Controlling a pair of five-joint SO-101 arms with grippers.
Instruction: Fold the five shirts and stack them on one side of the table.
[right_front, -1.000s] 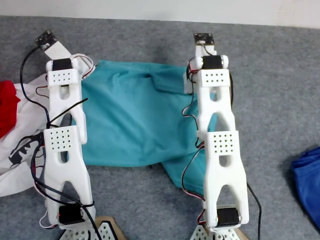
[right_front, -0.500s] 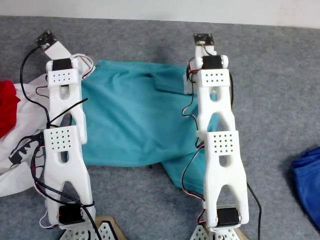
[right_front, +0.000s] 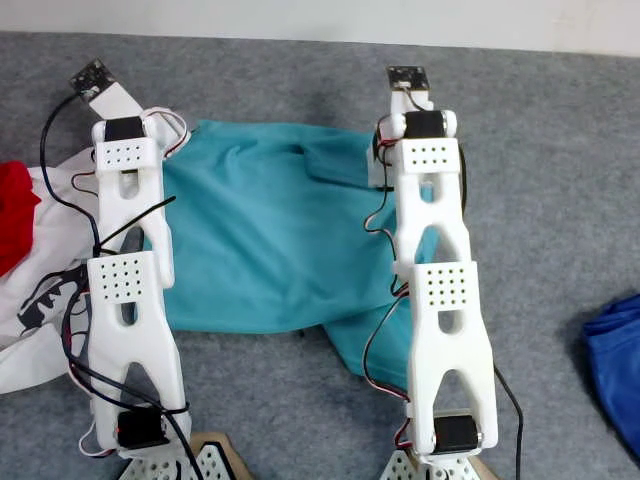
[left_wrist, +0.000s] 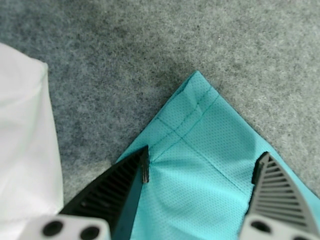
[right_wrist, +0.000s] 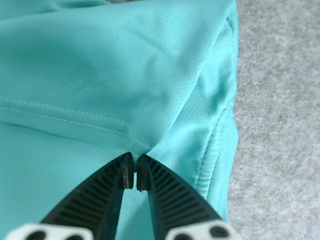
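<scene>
Fabric of the teal shirt (right_front: 265, 240) is spread flat on the middle of the table (right_front: 560, 150), toward its far edge, between the two arms. The left gripper (left_wrist: 201, 169) is held wide apart over a hemmed corner of that shirt, one finger at each side. The right gripper (right_wrist: 131, 172) is closed, a small fold of the shirt pinched at its tips. A white shirt (right_front: 50, 215) and a red shirt (right_front: 12, 215) are seen at the table's left edge, a blue shirt (right_front: 615, 365) at its right edge.

Mesh-knit cloth shirt (right_wrist: 100, 75) (matt), fuzzy felt table (left_wrist: 150, 40)
</scene>
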